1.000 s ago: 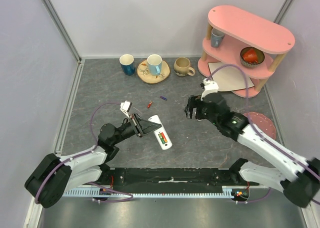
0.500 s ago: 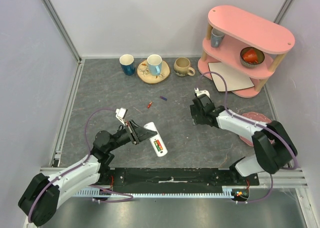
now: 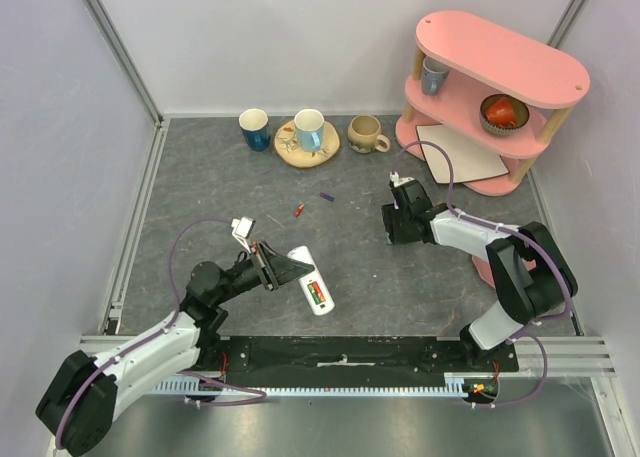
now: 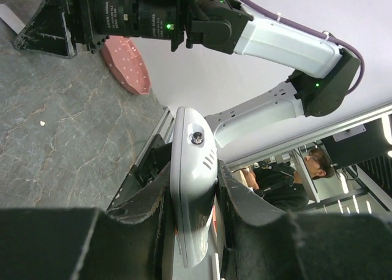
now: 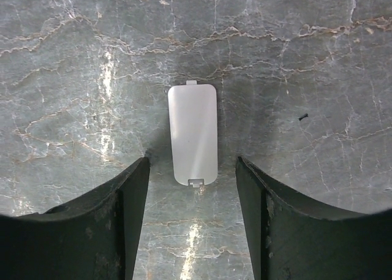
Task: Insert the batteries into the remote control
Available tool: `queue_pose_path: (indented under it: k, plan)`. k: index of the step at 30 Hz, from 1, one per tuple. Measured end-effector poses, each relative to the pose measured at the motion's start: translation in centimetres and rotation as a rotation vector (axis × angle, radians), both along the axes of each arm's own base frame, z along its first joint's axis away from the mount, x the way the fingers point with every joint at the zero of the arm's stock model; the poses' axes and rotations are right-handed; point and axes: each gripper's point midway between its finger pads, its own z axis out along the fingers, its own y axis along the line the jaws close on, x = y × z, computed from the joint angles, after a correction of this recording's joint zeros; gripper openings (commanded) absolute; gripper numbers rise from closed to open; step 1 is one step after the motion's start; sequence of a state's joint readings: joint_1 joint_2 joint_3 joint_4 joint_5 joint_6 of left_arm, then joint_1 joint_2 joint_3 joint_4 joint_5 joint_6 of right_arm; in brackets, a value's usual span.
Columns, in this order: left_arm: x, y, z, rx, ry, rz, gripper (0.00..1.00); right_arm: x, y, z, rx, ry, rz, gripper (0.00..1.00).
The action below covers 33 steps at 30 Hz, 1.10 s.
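One remote control (image 4: 193, 145) end inside tool (image 4: 193, 176)

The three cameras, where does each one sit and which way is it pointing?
Top external: above and behind the arms, looking down on the table; both arms show, left gripper clamping the remote control, right gripper low over the table.
Left wrist: on the left arm, looking sideways across the table; its fingers pinch the remote, the right arm beyond.
Right wrist: looking straight down; its open fingers flank a white battery cover.
Shared: top external and left wrist both show the remote and the right arm.
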<state>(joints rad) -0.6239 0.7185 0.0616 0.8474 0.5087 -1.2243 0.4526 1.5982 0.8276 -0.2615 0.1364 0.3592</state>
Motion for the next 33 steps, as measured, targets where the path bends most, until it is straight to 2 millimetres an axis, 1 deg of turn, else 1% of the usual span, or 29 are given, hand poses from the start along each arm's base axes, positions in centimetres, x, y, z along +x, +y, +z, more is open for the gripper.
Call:
queue_pose_path:
  k: [7,13,19,27,30,33]
  plan:
    - [0.4,-0.3,-1.2,0.029,0.039,-0.003,0.02,0.2,0.5,0.0,0.023,-0.005,0.023,0.57]
    - [0.4,-0.3,-1.0,0.022,0.031,-0.003,0.02,0.4,0.7,0.0,0.031,-0.010,0.024,0.52]
    - [0.4,-0.3,-1.0,0.023,0.031,-0.003,0.02,0.6,0.7,0.0,0.034,-0.013,0.022,0.41]
    - [0.5,-0.4,-1.4,0.030,0.042,-0.003,0.02,0.7,1.0,0.0,0.052,-0.021,0.013,0.30]
    - [0.6,-0.5,-1.5,0.033,0.046,-0.003,0.02,0.4,1.1,0.1,0.071,-0.022,0.010,0.25]
    - [0.7,-0.5,-1.7,0.037,0.051,-0.002,0.02,-0.4,1.1,0.3,0.084,-0.011,0.007,0.22]
